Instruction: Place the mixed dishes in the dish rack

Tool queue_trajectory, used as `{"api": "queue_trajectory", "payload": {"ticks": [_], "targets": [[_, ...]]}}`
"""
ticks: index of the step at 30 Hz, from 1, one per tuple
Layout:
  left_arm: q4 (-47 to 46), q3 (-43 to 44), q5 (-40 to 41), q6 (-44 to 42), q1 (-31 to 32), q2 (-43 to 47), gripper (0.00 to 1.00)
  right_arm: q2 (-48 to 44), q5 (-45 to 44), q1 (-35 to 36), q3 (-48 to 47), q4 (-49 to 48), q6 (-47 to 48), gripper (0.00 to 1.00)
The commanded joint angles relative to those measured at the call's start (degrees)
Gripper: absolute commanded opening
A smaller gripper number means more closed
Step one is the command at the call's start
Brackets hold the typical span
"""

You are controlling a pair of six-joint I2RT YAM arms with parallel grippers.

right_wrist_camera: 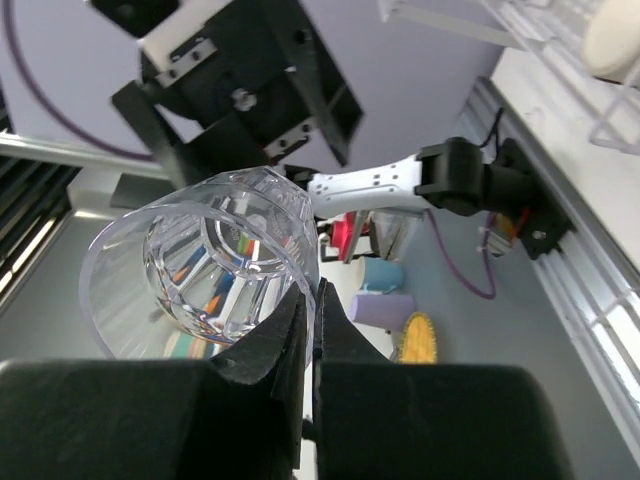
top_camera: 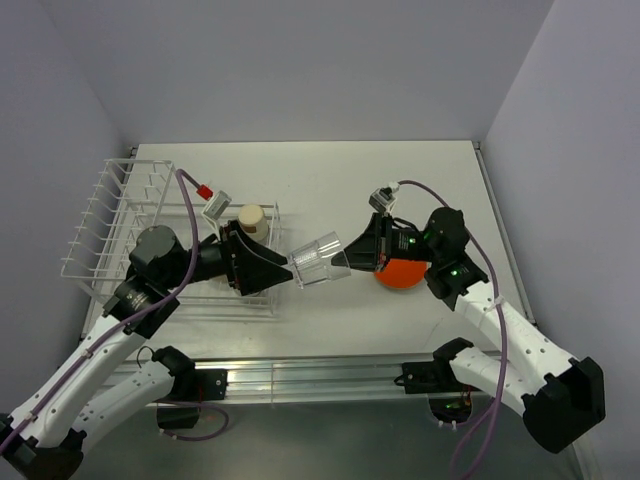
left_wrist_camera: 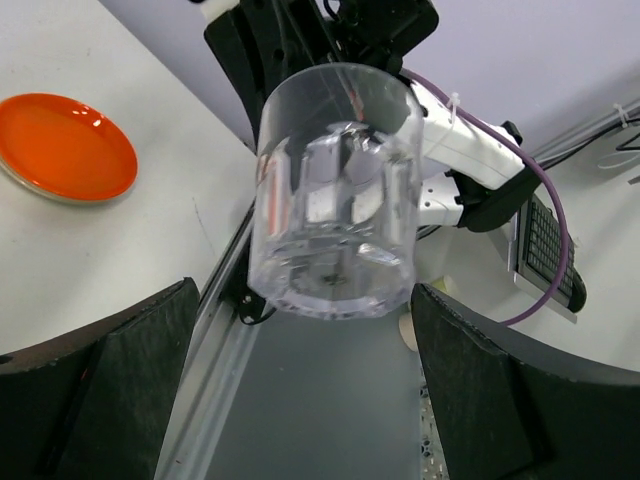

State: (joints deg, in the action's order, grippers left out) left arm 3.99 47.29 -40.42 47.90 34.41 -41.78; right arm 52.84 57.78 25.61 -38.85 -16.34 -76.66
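Observation:
The small clear glass (top_camera: 318,262) hangs in the air between my two grippers, lying on its side above the table. My right gripper (top_camera: 343,262) is shut on its rim, with the wall pinched between the fingers in the right wrist view (right_wrist_camera: 318,300); the glass (right_wrist_camera: 200,265) opens toward that camera. My left gripper (top_camera: 288,272) is open, and the glass base (left_wrist_camera: 335,195) sits just between its spread fingertips (left_wrist_camera: 190,300) without visible contact. The orange plate (top_camera: 402,272) lies on the table under my right arm. A tan cup (top_camera: 251,218) stands in the dish rack's basket (top_camera: 262,296).
The dish rack's upright plate slots (top_camera: 110,215) stand at the far left of the table (top_camera: 330,190). The orange plate also shows in the left wrist view (left_wrist_camera: 65,145). The rack corner (right_wrist_camera: 600,110) and the cup (right_wrist_camera: 612,40) show in the right wrist view.

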Motion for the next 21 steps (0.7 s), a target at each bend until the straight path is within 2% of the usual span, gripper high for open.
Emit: {"api": "queue_trajectory", "payload": {"ticks": [1, 6, 17, 21], "targets": [[-6.53, -1.14, -2.82, 1.93, 0.04, 0.30, 0.94, 0.60, 3.57, 0.23, -1.66, -12.06, -6.40, 0.00], [-7.59, -0.36, -1.59, 3.25, 0.04, -0.49, 0.94, 3.14, 2.25, 1.90, -3.42, -12.58, -6.05, 0.00], [-14.09, -1.14, -1.06, 7.99, 0.74, -0.23, 0.94, 5.96, -0.21, 3.75, -6.15, -7.40, -0.86, 0.00], [-12.61, -0.88, -0.80, 7.56, 0.65, 0.91, 0.95, 6.14, -0.56, 3.75, -6.76, -4.76, 1.60, 0.00]]}}
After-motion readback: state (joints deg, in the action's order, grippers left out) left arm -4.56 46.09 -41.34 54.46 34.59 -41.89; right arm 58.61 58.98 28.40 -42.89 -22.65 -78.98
